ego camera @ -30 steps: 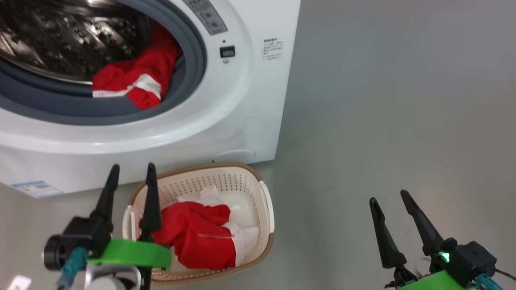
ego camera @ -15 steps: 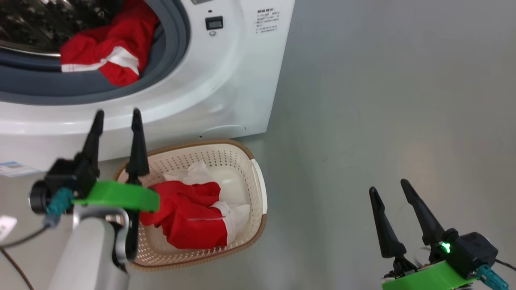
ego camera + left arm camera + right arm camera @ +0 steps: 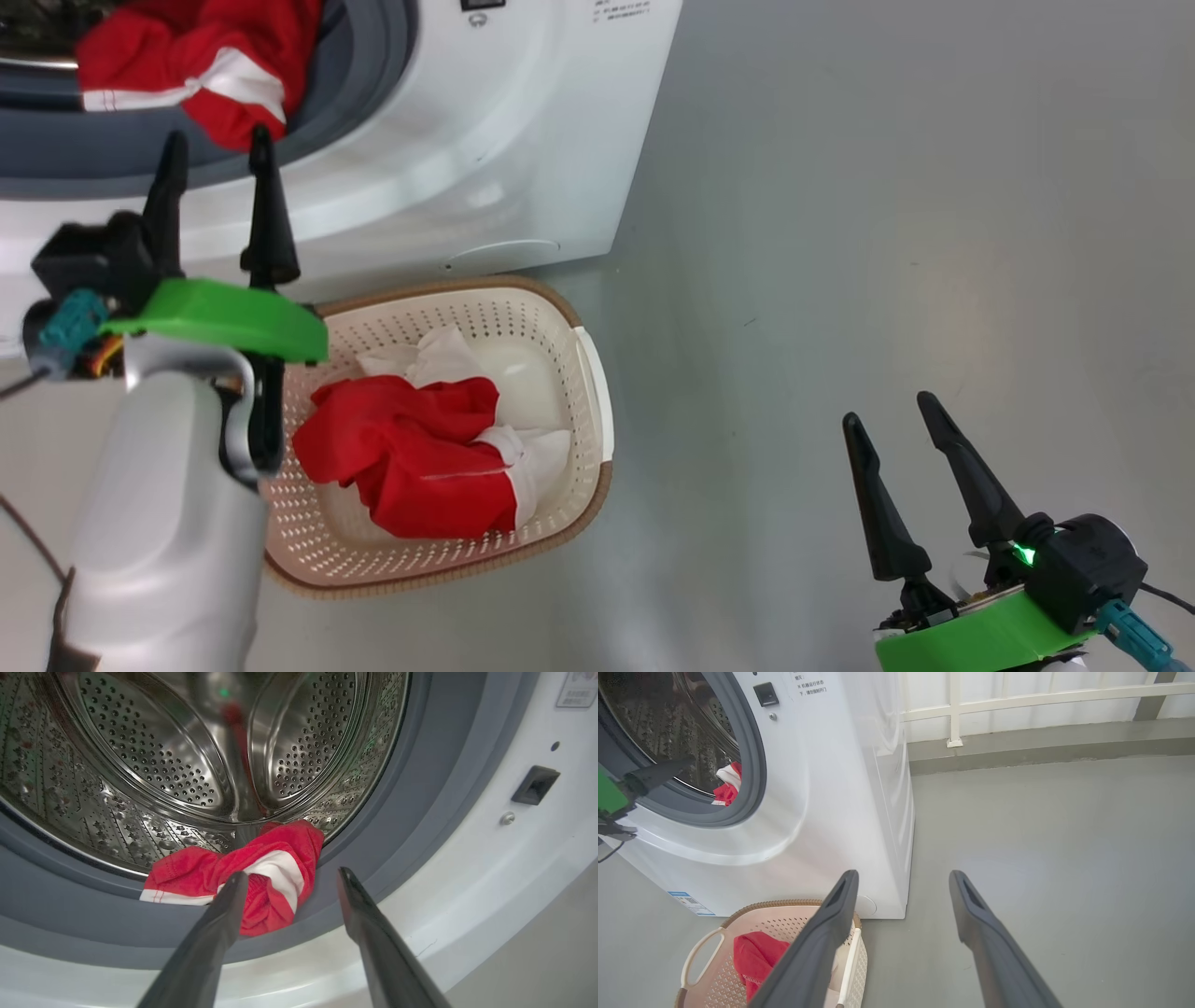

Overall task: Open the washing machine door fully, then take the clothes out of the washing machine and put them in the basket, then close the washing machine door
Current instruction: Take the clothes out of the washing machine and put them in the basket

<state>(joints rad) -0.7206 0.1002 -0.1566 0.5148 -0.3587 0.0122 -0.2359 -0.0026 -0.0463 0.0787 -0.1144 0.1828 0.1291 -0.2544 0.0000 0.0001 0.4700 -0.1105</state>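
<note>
The washing machine (image 3: 523, 140) stands open, its door out of view. One red and white piece of the clothes (image 3: 187, 65) lies over the grey ring at the drum mouth. My left gripper (image 3: 217, 138) is open and empty just in front of it. In the left wrist view the left gripper (image 3: 292, 873) points at this garment (image 3: 187, 877), the left finger overlapping it. More red and white clothes (image 3: 411, 457) lie in the basket (image 3: 579, 373) on the floor below the machine. My right gripper (image 3: 887, 409) is open and empty, low at the right over bare floor.
Grey floor spreads to the right of the machine. In the right wrist view a white railing (image 3: 955, 709) and a low kerb run along the back. The machine (image 3: 840, 788) has a blue label (image 3: 689, 903) at its lower corner, near the basket (image 3: 784, 904).
The head camera has shifted, sliding machine and basket up the picture. My left gripper has moved from beside the basket rim to the drum mouth, still open. The right gripper has barely moved.
</note>
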